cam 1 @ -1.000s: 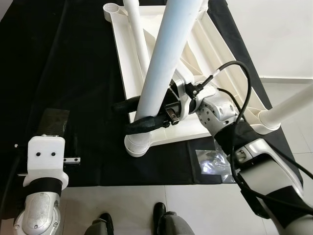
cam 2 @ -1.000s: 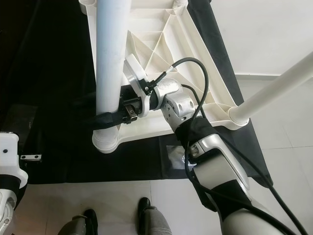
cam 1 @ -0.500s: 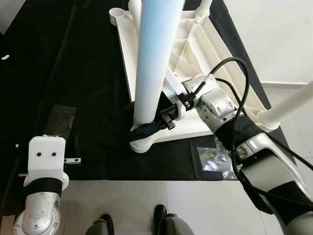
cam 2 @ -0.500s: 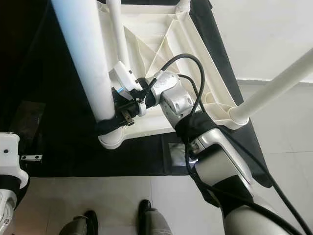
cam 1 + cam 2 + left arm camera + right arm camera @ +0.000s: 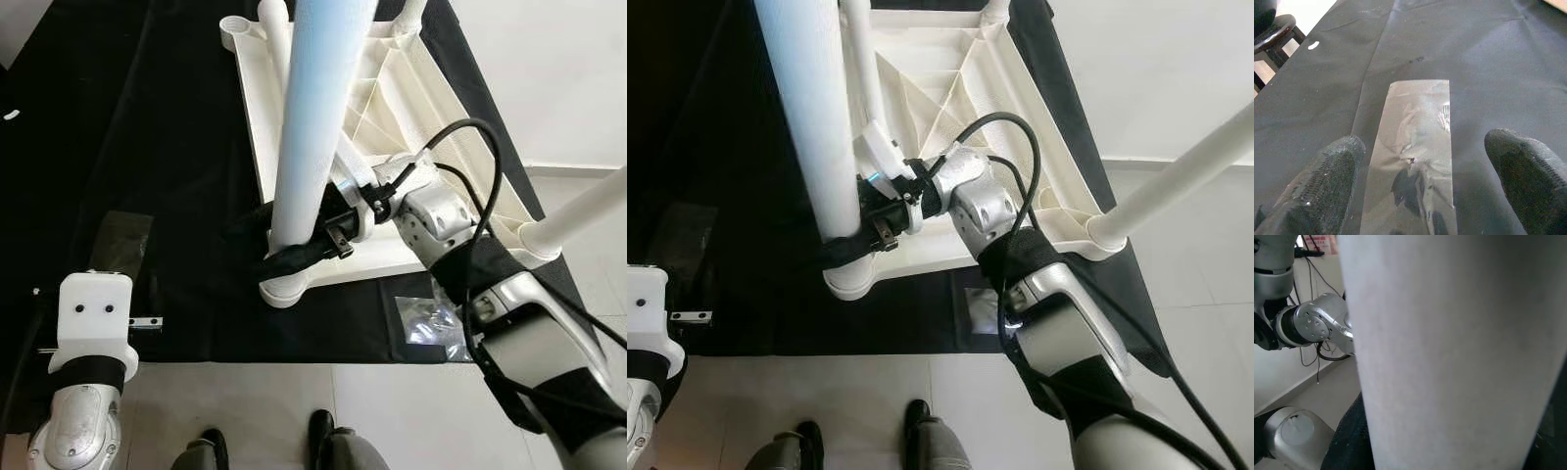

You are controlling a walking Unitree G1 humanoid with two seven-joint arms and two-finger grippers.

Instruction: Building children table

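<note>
The left gripper (image 5: 1420, 161) hangs at about 8 o'clock over the black cloth (image 5: 167, 147) on a table. Its jaws are wide open and hold nothing. A clear plastic bag (image 5: 1413, 161) lies flat on the cloth under them.

In the middle, the white table top (image 5: 392, 108) lies upside down on the cloth. A thick white leg (image 5: 313, 127) stands up from its near corner socket (image 5: 284, 289).

The right gripper (image 5: 284, 245) has its jaws closed around this leg, just above the socket. At 3 o'clock, another white leg (image 5: 578, 215) sticks out from the table's right corner. A small bag of screws (image 5: 426, 323) lies on the cloth at 5 o'clock.
</note>
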